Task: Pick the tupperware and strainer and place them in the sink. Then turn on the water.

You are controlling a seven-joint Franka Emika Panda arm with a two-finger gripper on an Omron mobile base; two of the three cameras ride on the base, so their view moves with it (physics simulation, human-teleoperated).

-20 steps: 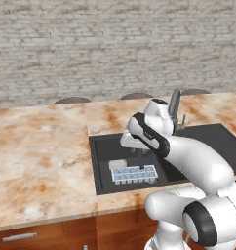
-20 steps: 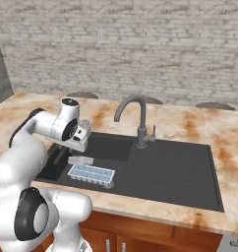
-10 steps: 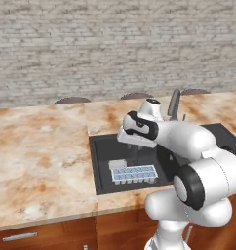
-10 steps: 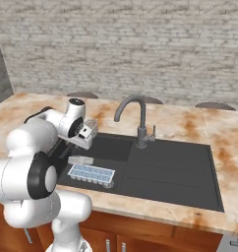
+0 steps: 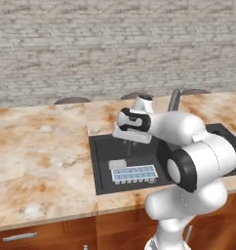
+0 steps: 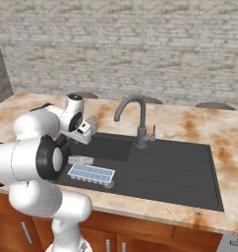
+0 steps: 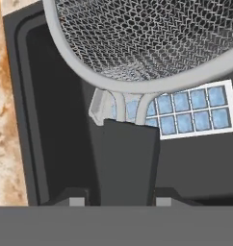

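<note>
- The small translucent tupperware beside the white ice cube tray with its grid of pale blue squares lies on the floor of the matte black rectangular sink (image 6: pixel 155 179), at the end away from the grey arched gooseneck faucet (image 6: pixel 135 118).
- The two-finger gripper (image 7: pixel 121 202) hangs above that same end of the sink, its jaws partly closed on the dark handle of the small round silver wire-mesh strainer (image 7: pixel 147 43) — the handle sits squarely between the tips.
- In the hand view the strainer's mesh bowl hangs over the basin, partly above the ice cube tray.
- Step in hand, as I judge it: setting the strainer into the sink.
- To do it well, lower it further before letting go, so it does not bounce, and release onto bare sink floor beside the tupperware — not on top.
- No water runs from the faucet yet.
</note>
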